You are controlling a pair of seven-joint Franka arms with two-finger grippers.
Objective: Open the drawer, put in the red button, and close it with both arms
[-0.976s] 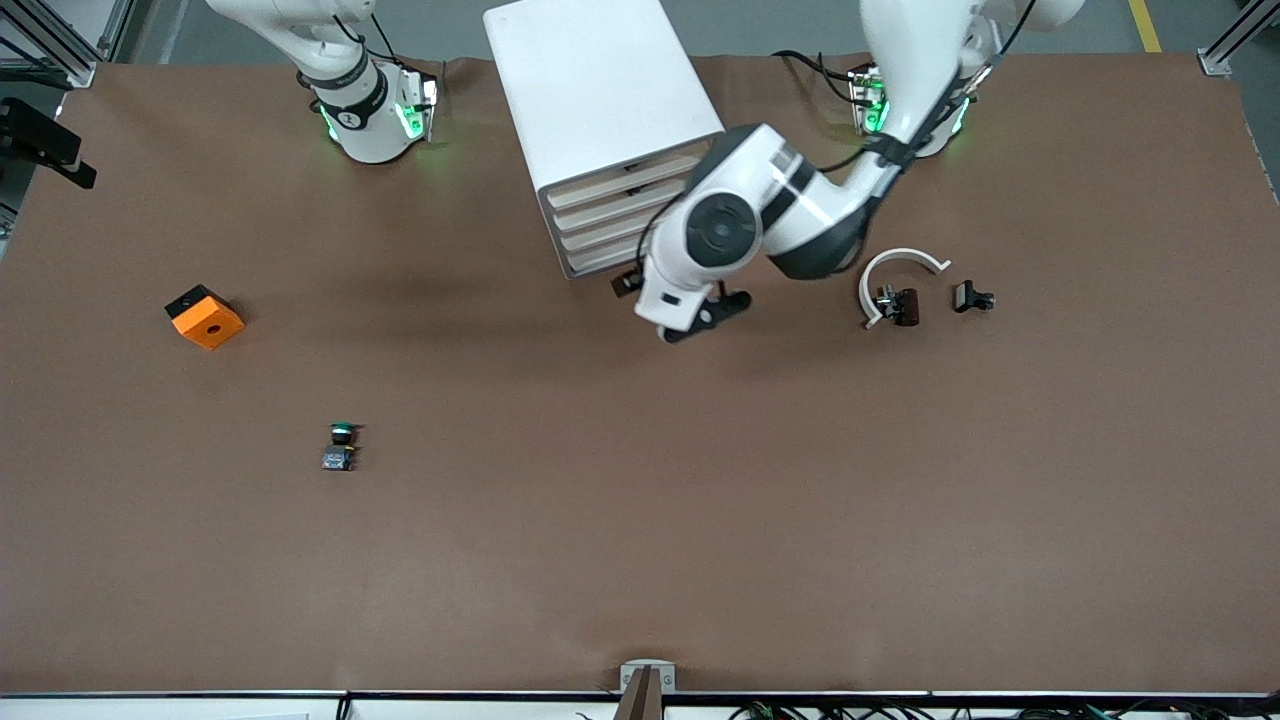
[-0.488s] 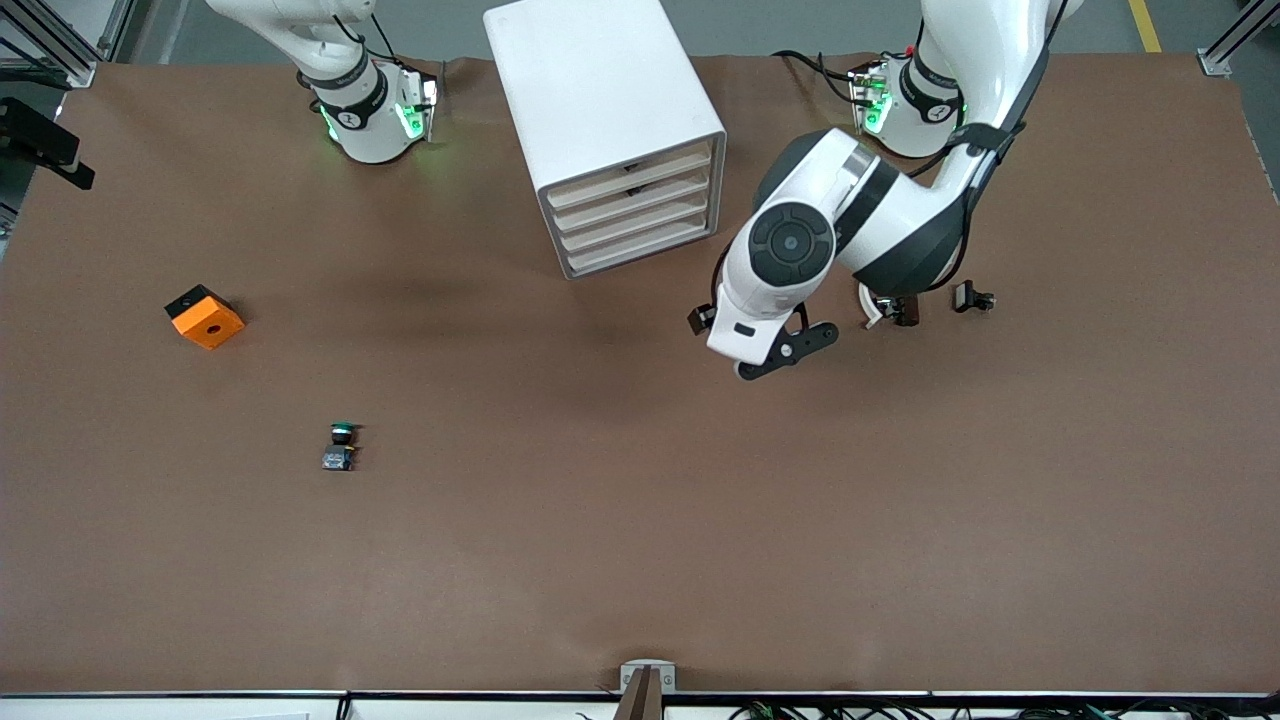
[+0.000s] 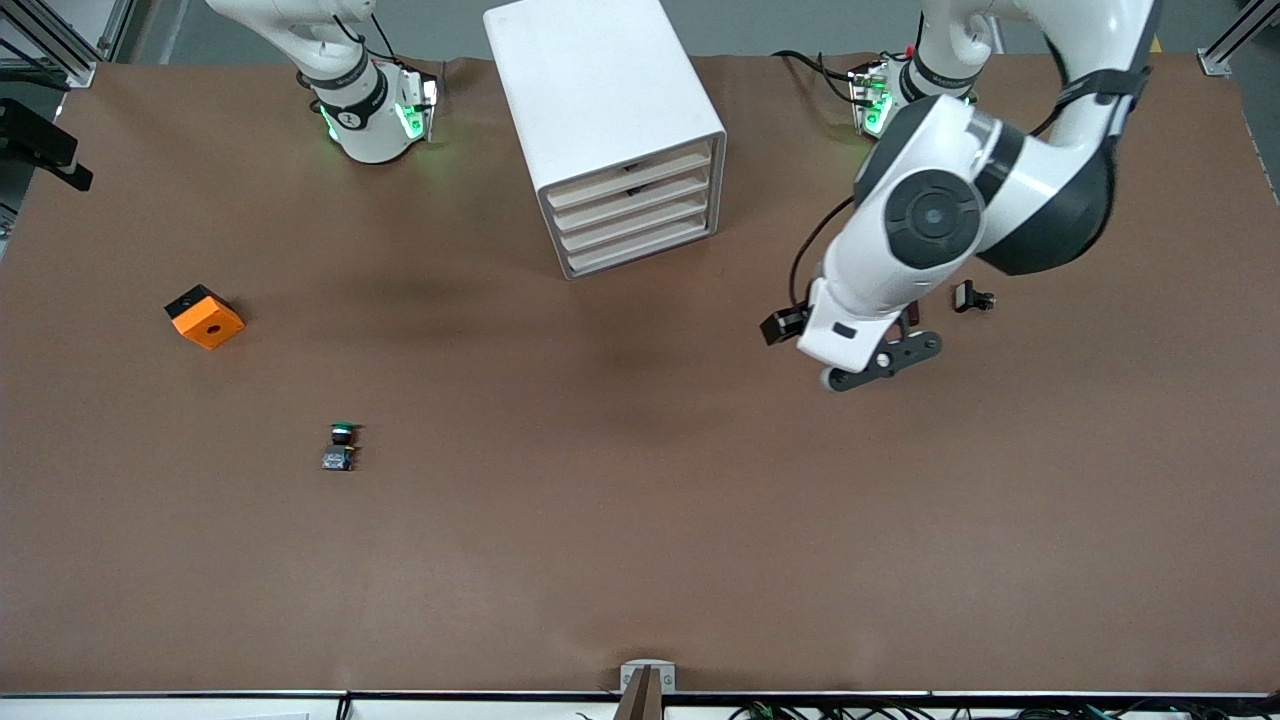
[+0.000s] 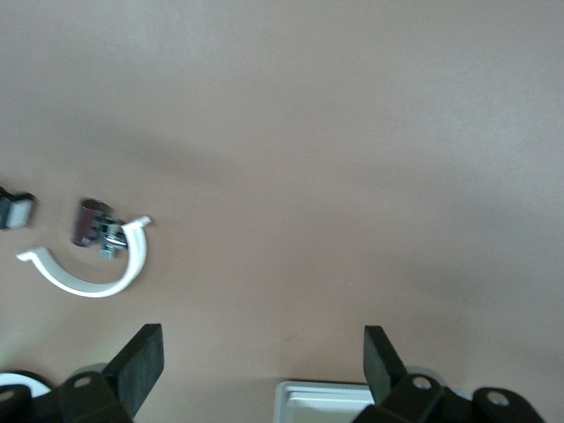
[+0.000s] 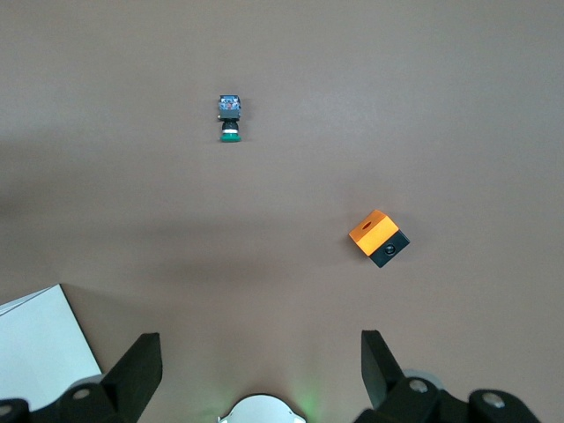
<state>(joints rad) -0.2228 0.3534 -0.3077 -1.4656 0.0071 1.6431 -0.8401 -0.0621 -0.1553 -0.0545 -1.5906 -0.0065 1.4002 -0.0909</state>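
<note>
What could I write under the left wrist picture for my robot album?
Open left gripper up over the brown table, looking down at the red button beside a curved white piece.

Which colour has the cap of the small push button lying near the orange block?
Green: the small push button's round cap is green, clearest in the right wrist view.

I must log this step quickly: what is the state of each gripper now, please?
Left gripper: open, holding nothing, over bare table near the white curved piece.
Right gripper: open, holding nothing, waiting above its base.
</note>
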